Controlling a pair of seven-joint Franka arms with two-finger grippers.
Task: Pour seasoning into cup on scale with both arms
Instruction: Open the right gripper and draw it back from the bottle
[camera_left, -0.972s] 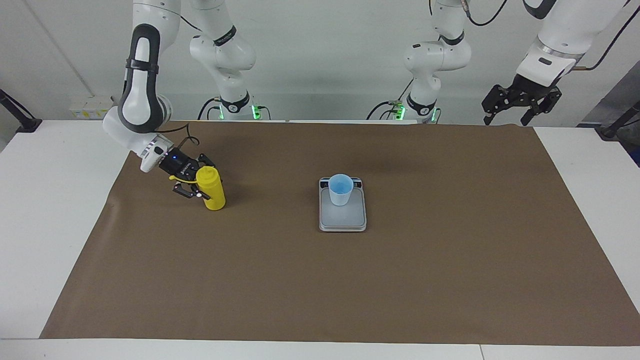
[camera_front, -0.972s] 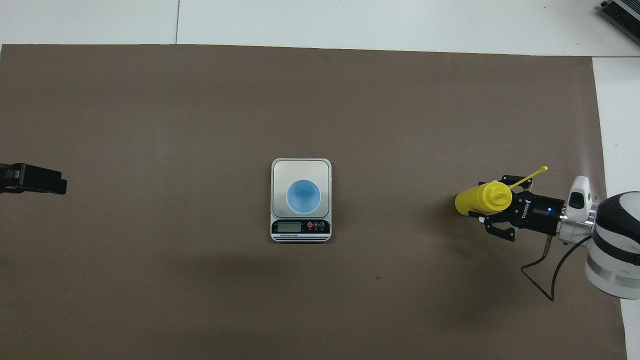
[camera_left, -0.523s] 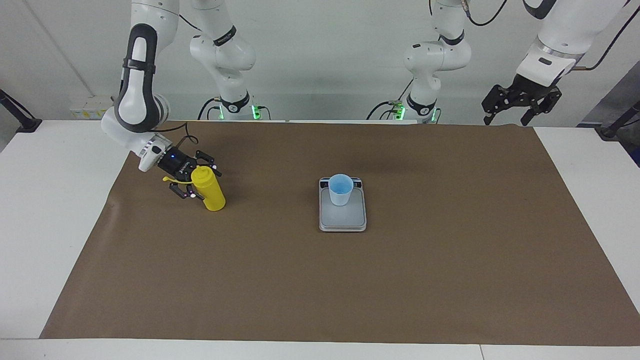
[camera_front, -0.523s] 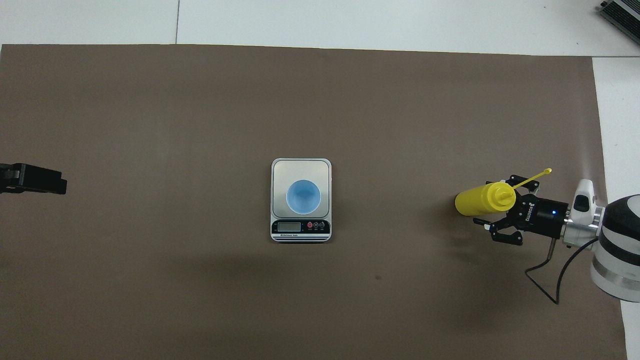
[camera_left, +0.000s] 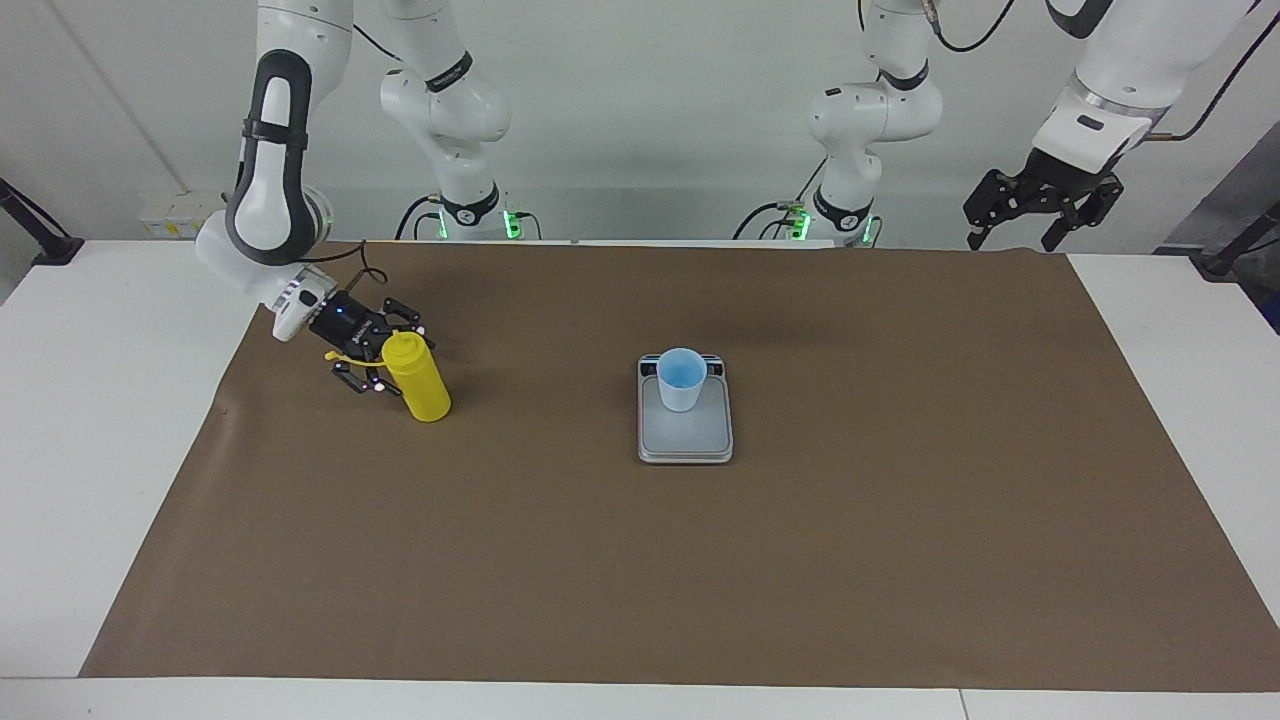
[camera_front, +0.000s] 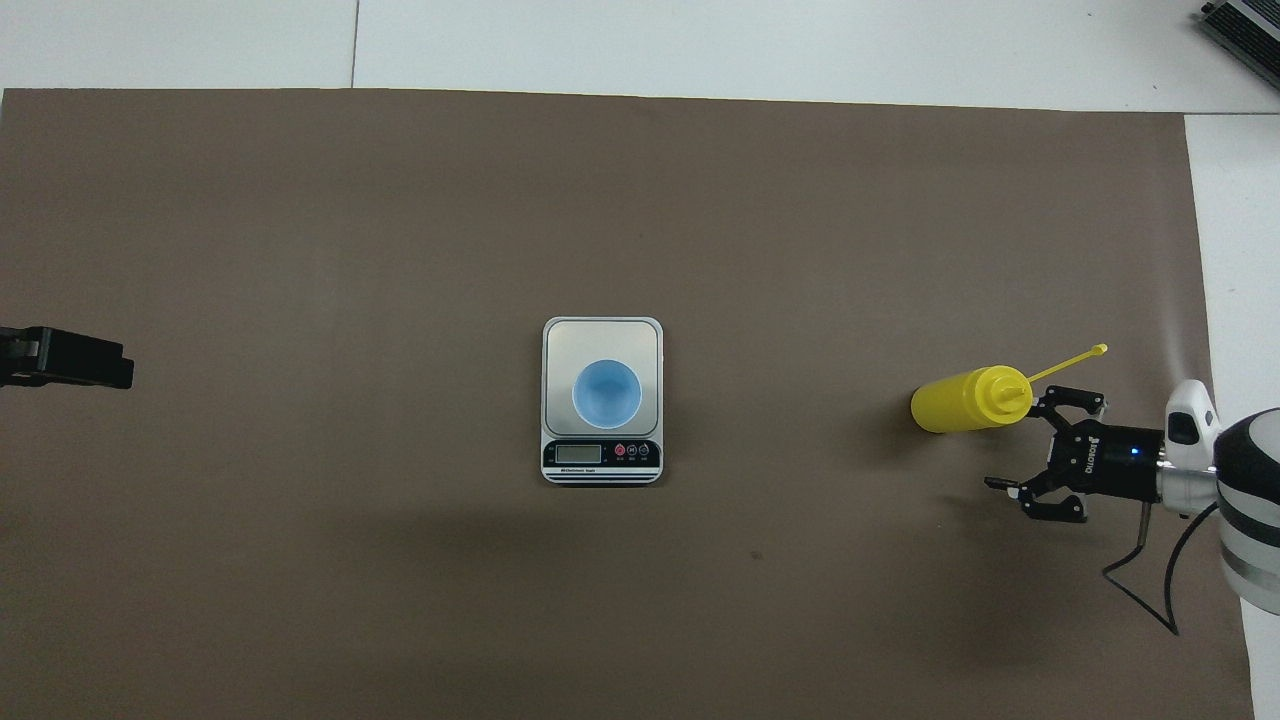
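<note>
Right hand (camera_front: 1022, 443) stands wide and empty, low over the brown-covered counter (camera_front: 300, 560) at the right arm's end. The left hand (camera_left: 1040, 205), also spread wide and holding nothing, waits raised at the left arm's end. Read on the overhead view's clock face, the scale (camera_front: 600, 335) sits at the counter's middle with its display at six o'clock, and the seasoning (camera_front: 965, 400) stands upright on the counter well out at three o'clock from it. The cup (camera_front: 606, 391) is on the scale's plate. The seasoning's body lies at about ten o'clock from the right hand, just beside it. One finger comes close to the nozzle shoulder, and I cannot tell whether it touches. The bottle is probably light, smooth, soft-walled plastic that yields under pressure, so a grip around the middle of the body, below the shoulder, looks safest. A hard pinch could squirt contents early, and the tall shape could tip if nudged high.
</note>
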